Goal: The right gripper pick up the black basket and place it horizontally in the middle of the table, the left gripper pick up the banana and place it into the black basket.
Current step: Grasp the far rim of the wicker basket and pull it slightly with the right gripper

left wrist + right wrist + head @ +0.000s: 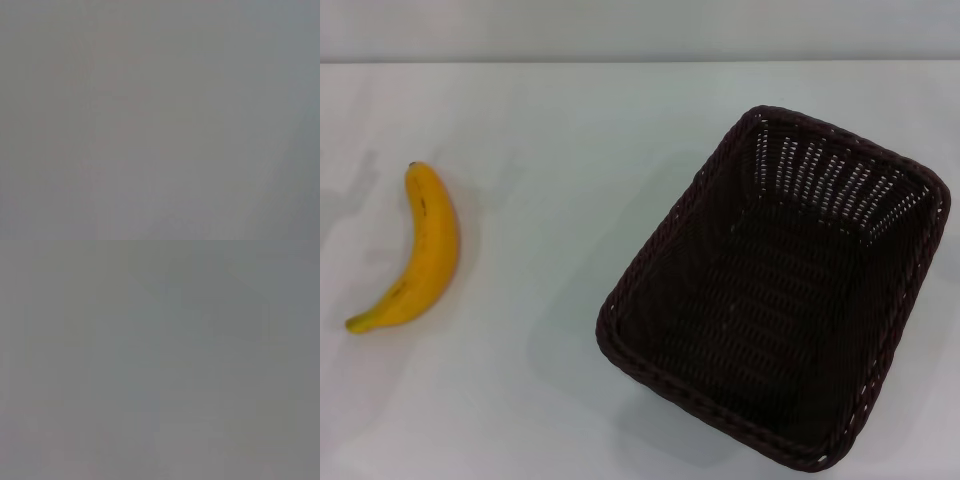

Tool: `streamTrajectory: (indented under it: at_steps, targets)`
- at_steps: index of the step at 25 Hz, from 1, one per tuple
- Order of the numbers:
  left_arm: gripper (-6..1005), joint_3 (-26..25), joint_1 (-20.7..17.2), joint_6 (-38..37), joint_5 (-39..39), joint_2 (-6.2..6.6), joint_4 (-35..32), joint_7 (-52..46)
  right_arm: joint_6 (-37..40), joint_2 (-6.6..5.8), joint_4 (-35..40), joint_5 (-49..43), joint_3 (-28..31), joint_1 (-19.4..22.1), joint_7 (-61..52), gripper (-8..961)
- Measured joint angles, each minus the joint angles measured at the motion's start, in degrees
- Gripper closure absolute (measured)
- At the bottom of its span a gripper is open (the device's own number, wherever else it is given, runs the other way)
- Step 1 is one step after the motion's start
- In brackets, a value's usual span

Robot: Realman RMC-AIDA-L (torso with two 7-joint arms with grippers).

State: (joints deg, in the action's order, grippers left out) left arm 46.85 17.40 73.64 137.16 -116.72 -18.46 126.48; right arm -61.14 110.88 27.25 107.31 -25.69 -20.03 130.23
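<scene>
In the head view the black basket (775,290), a large dark woven rectangle with a braided rim, stands on the right half of the white table (570,130), turned at an angle, and it is empty. The yellow curved banana (417,252) lies flat at the far left of the table, its dark tip toward the back. Banana and basket are well apart. Neither gripper nor arm shows in the head view. Both wrist views show only a plain grey blur with no fingers and no objects.
The table's far edge meets a pale wall (640,30) at the back. Bare tabletop lies between the banana and the basket. The basket's near corner reaches close to the bottom edge of the head view.
</scene>
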Motion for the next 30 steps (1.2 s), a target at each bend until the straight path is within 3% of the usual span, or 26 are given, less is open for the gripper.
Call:
streamTrajectory:
  at_steps: [11, 15, 19, 26, 30]
  targets:
    - [146, 0.0, -0.71, 0.04, 0.08, 0.06, 0.0, 0.53, -0.2, 0.23, 1.69, 0.4, 0.26, 0.0, -1.44, 88]
    - [148, 0.01, -0.77, 0.17, 0.07, 0.22, 0.0, 0.55, -0.62, 0.28, 6.63, -1.48, -1.8, 0.13, -5.79, 90]
    - [150, 0.0, -0.79, 0.18, -0.06, 0.37, 0.0, 0.55, -0.82, -0.43, 14.07, -6.68, -4.73, -0.44, -13.72, 92]
    - [153, 0.0, -1.36, 0.17, -0.35, 0.54, 0.01, 0.62, -2.44, -4.8, 28.25, -28.92, -10.08, -6.95, -40.37, 95]
    - [154, 0.0, -1.75, 0.43, -0.37, 0.69, 0.01, 0.62, -11.21, -8.64, 33.35, -44.64, -10.65, -13.34, -54.65, 97]
